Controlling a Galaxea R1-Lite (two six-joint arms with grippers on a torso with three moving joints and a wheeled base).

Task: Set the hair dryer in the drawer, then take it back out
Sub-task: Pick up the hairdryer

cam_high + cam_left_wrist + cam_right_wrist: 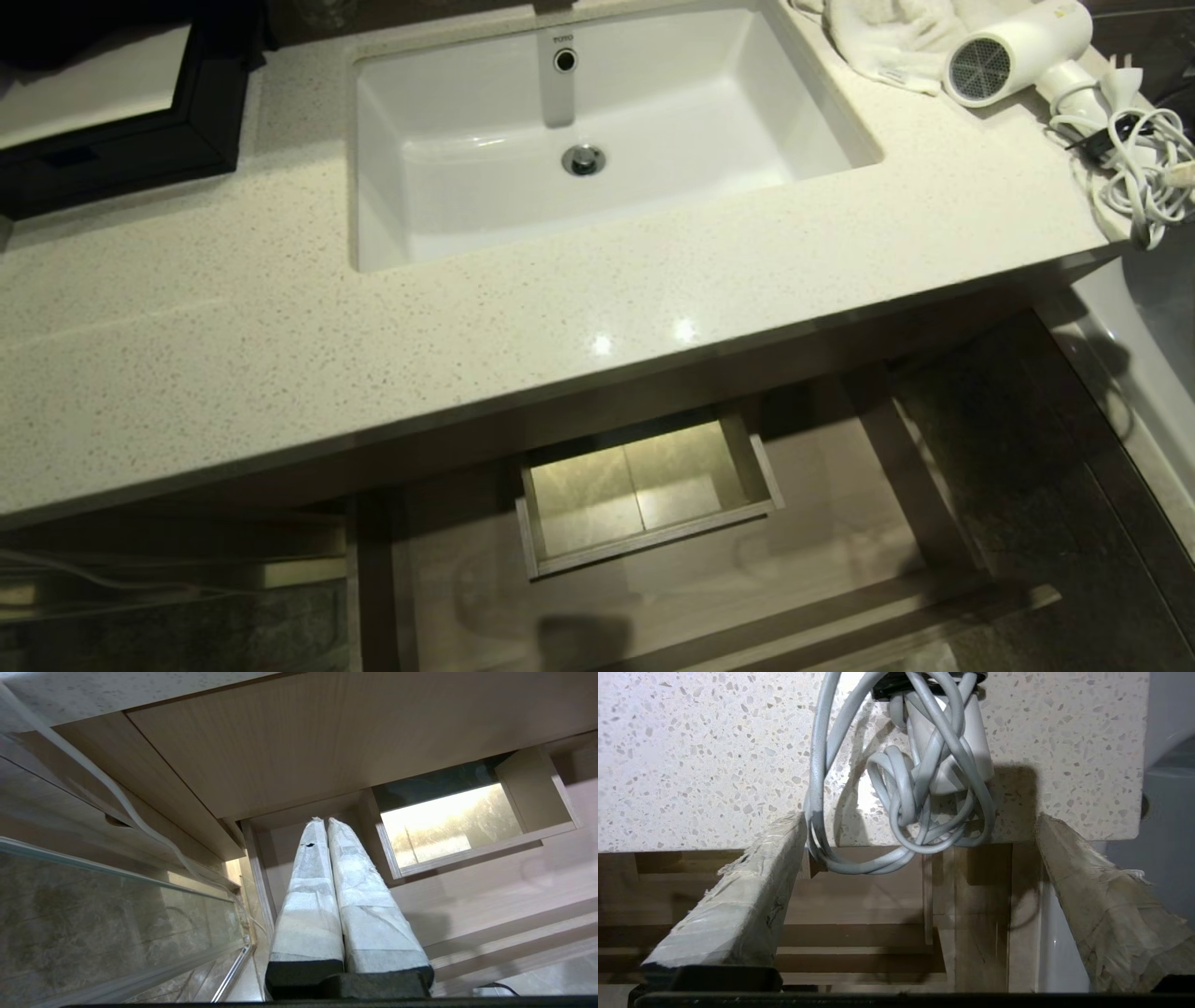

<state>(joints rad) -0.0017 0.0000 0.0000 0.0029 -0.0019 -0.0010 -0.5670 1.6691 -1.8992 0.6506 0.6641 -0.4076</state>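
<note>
- Right gripper [920, 826] sat nearest the lens, jaws wide, holding nothing, cord [901, 812] between them.
- Drawer [644, 495] was open, lower centre.
- Hair dryer [1013, 51] lay upper right on the counter [467, 317]: probably light, rigid, slick; handle looked the best grasp.
- Cord was floppy, snag-prone.
- Left gripper [324, 821] was closed, empty.

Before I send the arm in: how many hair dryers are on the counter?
1. A small white plastic hair dryer lies at the speckled countertop's far right corner, beside a white towel, cord bundled at the edge.
</note>
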